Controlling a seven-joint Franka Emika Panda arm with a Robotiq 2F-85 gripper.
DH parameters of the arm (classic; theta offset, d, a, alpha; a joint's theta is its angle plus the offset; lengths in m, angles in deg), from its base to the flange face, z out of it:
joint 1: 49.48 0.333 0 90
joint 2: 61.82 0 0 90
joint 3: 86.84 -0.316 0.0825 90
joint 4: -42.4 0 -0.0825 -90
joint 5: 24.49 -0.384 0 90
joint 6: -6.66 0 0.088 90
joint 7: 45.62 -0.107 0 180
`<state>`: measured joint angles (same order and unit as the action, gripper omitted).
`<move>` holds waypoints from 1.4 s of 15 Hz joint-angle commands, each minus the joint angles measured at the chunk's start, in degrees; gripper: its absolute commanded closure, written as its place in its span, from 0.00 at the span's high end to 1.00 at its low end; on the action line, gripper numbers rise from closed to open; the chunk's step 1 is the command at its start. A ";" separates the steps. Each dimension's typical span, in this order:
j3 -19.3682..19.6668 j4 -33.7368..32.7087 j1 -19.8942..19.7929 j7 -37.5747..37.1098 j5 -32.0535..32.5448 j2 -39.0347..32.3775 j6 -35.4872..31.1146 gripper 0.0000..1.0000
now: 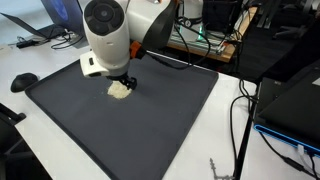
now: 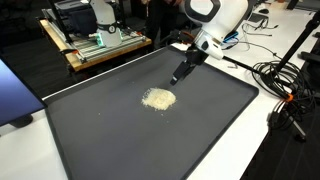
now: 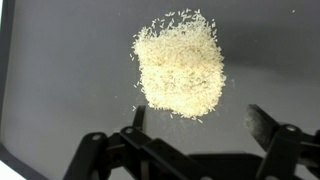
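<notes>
While hanging low over a dark mat, shows jaws spread wide and empty just beside a small heap of rice.
Lies near the middle of the mat as a loose pale pile with stray grains round its rim; sits ahead of the two fingertips in the wrist view, touching neither. Bordered by a white surface crossed by black cables. Backed, in an exterior view, by a wooden rack of equipment, with a blue screen off at one corner.
</notes>
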<state>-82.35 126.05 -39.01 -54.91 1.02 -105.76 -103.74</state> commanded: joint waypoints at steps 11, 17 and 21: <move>-1.86 -14.05 -6.21 9.84 -7.64 -8.77 4.41 1.00; -3.57 -12.66 -13.76 17.92 -15.78 -6.93 3.92 1.00; -4.13 -11.12 -18.12 20.32 -20.59 -4.98 2.43 1.00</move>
<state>-85.13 112.59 -53.94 -36.73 -15.51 -113.28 -99.90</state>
